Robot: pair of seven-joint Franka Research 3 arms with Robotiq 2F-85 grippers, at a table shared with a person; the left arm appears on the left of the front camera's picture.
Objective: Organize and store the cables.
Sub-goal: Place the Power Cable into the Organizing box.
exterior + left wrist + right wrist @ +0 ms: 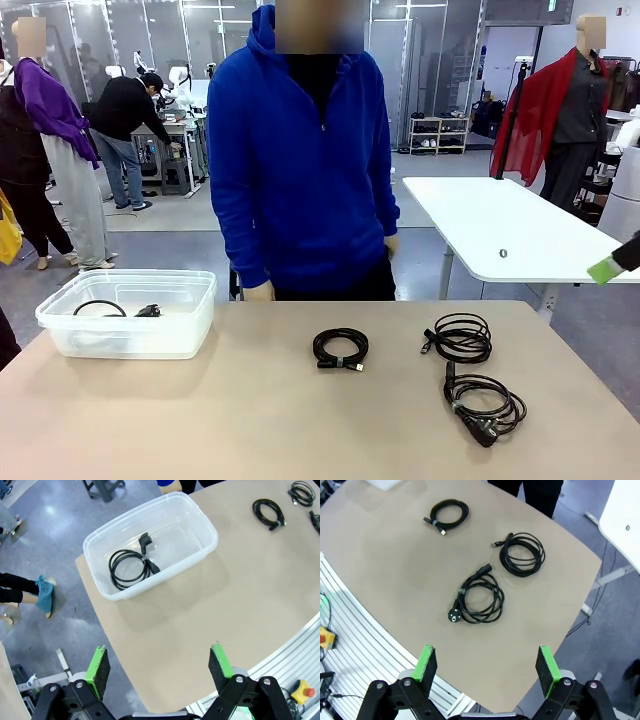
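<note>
Table (250,420): smooth beige top, rounded corners.
Bin (130,338): clear plastic, rectangular, with one black coiled cable (131,566) inside.
On table: small coil (436,520), tight; thin coil (504,560), loose; power cord (461,596), thick, with a round plug.
Left end effector (159,652): pads wide apart, empty, off to the side of the bin.
Right end effector (486,652): pads wide apart, empty, off to the side of the power cord, which is the nearest of the three.
</note>
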